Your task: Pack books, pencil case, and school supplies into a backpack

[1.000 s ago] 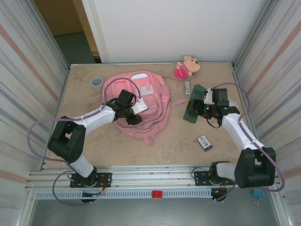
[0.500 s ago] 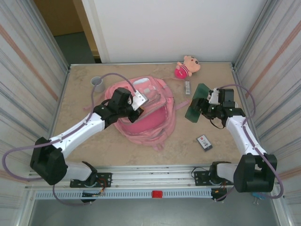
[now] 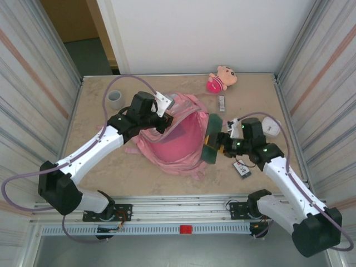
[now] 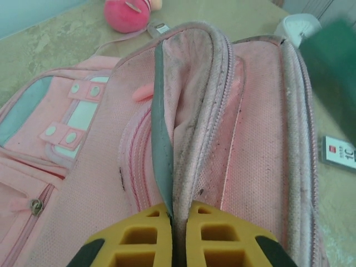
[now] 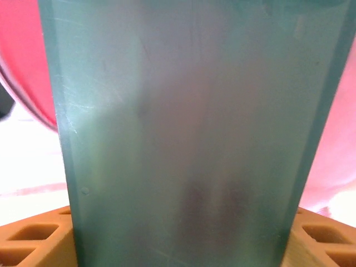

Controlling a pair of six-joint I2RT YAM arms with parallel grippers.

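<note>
At backpack [image 3: 175, 146] mouth: left gripper [image 4: 178, 217] pinching rim; right gripper [image 3: 223, 143] clamping green pencil case [image 3: 212, 136].

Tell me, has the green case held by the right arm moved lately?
Yes. The green case moved left and toward the near edge, away from the plush doll, up to the backpack.

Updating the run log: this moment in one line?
left gripper: shut on backpack rim | right gripper: holds green pencil case at its opening
</note>
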